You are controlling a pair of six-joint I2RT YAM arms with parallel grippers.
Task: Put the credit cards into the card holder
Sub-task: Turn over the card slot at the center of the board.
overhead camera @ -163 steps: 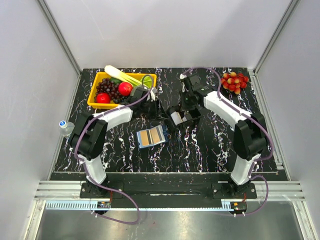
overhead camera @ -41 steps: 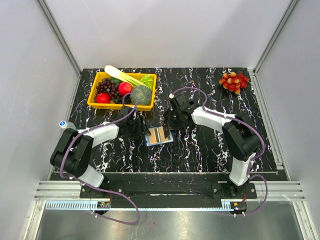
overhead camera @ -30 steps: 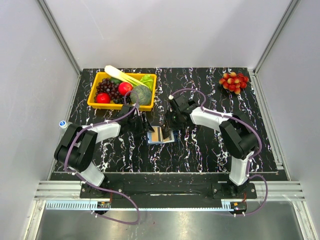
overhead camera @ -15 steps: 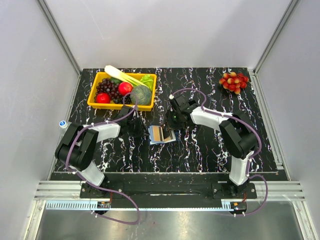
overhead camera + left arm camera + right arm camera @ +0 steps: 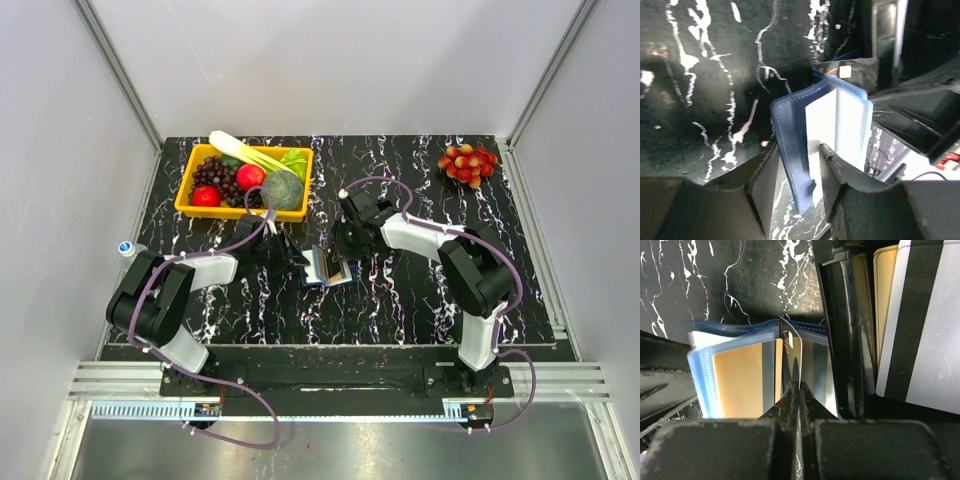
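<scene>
- The black, white-veined table (image 5: 420,290) sits between plain grey walls. At the far side are a yellow tray (image 5: 184,200) of fruit and vegetables and a red fruit cluster (image 5: 468,162), with a bottle (image 5: 128,250) at the left edge.
- A few seconds ago the card holder (image 5: 328,270) lay open and flat, tan cards facing up, with both arms further back.
- Both arms have since closed in on it, and within the last half second its left half has come up off the table.
- The left gripper (image 5: 796,172) has its jaws apart, astride the raised dark-blue cover. A sliver of gap shows on one side, so it does not look pinched.
- The right gripper (image 5: 799,390) has its jaws together, tips down at the holder's inner fold. Whether a thin clear leaf is caught between them I cannot tell.
- A tan card (image 5: 740,382) with a grey stripe already sits in the light-blue sleeve.
- Just beside the holder, a black tray (image 5: 845,340) has another tan card (image 5: 885,290) and a white striped card (image 5: 927,330).
- My reading is that the holder is being folded or a leaf turned, with those two cards left to load.
- No brand or writing can be read. The only markings are dark stripes on the cards and tiny red marks on a sleeve edge, which are too small to make out.
</scene>
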